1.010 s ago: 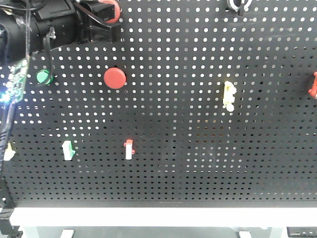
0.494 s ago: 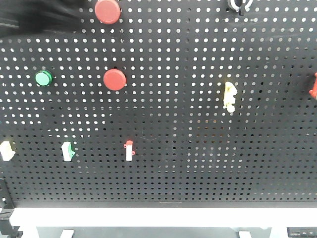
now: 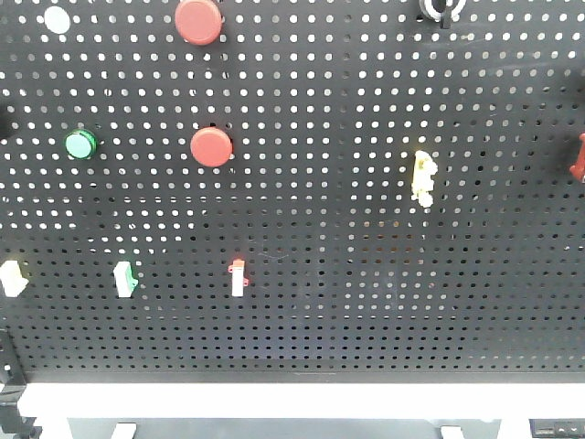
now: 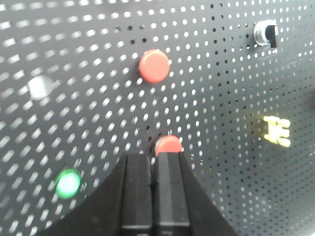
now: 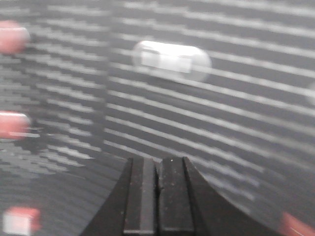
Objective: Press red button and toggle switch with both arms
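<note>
Status: left claw is clenched on nothing, tips pointed at the lower red button, which sits just past them on the pegboard. Contact can't be read from the wrist view. Upper red button is higher up, green button off to the left. Right claw is also clenched and empty, its view smeared. White oblong part lies ahead of it; can't say whether that's a switch. Front view shows no arm at the board, so both stand off it. Red-tipped toggle switch and yellow toggle switch hang untouched, lever positions too small to read. My read: nothing shows a press or a flip as done, so both steps look open.
</note>
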`<state>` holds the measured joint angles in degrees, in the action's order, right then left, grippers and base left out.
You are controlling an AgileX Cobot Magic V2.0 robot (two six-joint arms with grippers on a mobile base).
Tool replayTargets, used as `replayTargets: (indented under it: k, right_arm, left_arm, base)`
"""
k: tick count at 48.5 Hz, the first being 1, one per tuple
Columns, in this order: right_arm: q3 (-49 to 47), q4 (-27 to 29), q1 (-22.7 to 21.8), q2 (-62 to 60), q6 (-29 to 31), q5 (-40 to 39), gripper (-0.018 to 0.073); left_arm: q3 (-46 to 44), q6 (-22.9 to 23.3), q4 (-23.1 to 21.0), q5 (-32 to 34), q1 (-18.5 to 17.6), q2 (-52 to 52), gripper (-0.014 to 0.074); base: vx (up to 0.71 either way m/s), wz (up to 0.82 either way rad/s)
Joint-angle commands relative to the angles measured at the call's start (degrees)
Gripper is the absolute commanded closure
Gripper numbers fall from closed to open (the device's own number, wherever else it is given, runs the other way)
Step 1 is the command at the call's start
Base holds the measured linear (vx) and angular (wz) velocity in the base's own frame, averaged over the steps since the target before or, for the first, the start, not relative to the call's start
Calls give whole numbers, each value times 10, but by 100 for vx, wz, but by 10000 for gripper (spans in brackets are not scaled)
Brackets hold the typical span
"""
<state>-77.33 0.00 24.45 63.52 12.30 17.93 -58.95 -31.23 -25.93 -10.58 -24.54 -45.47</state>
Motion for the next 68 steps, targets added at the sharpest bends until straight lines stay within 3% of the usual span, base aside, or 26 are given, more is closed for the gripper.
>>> replayTargets:
  k: [1,19,26,32,40,68]
  right_arm:
    - [-65,-6,17,44,-9,-45,562]
    - [-218,-6,17,161,-42,-15,562]
    - [-220,-15,16,165,-44,-14,562]
    - [-220,-16,-6,165,-81,-19,562]
    - [-220,-16,-30,165,-86,-19,562]
    - [-220,-24,-30,165,-106,-46,562]
  left_arm:
    - [-12,8,-7,15,-1,14,594]
    - [-12,8,-7,-33,-1,20,594]
    - [-12,8,-7,-33,-1,20,594]
    - [-12,8,-7,-33,-1,20,594]
    - [-12,8,-7,-33,-1,20,594]
    - [-12,9,-7,-33,-1,19,594]
  base:
    - [0,0]
    - [0,0]
    - [0,0]
    - [0,0]
    - [0,0]
    - [0,0]
